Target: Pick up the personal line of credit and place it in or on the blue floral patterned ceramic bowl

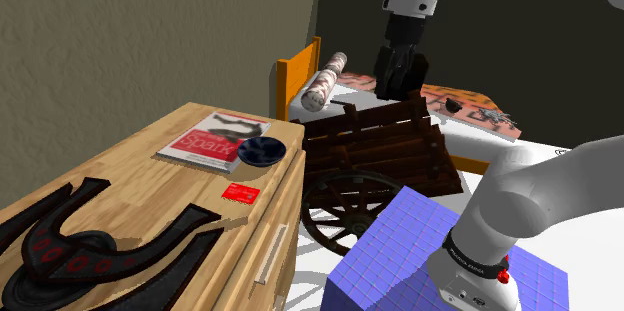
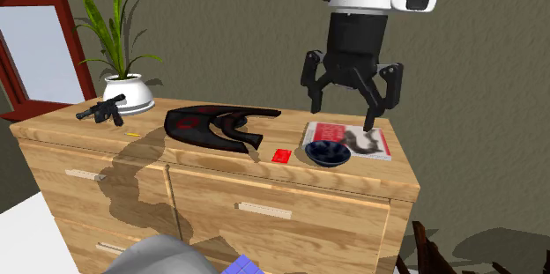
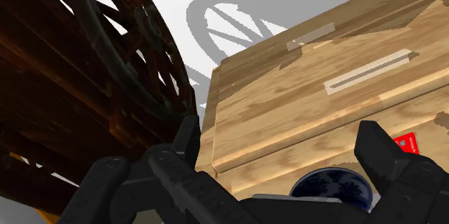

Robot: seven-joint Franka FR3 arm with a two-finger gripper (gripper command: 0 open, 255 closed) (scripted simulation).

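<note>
The small red card (image 1: 240,193) lies flat on the wooden dresser top (image 1: 150,174), close to its front edge. A dark blue patterned bowl (image 1: 263,151) stands just beyond it, beside a magazine (image 1: 213,141). In the second exterior view the card (image 2: 282,156) sits just left of the bowl (image 2: 328,152). My black gripper (image 1: 400,85) hangs open and empty, well above the dresser's end near the bowl (image 3: 331,186). In the wrist view the gripper (image 3: 280,140) frames the dresser's side, with the card (image 3: 406,143) by one finger (image 3: 378,150).
A dark wooden cart (image 1: 385,154) with spoked wheels stands against the dresser's end, under the arm. A black curved object (image 2: 216,125), a toy gun (image 2: 103,110) and a potted plant (image 2: 119,61) share the dresser top. My blue stand (image 1: 410,249) is in front.
</note>
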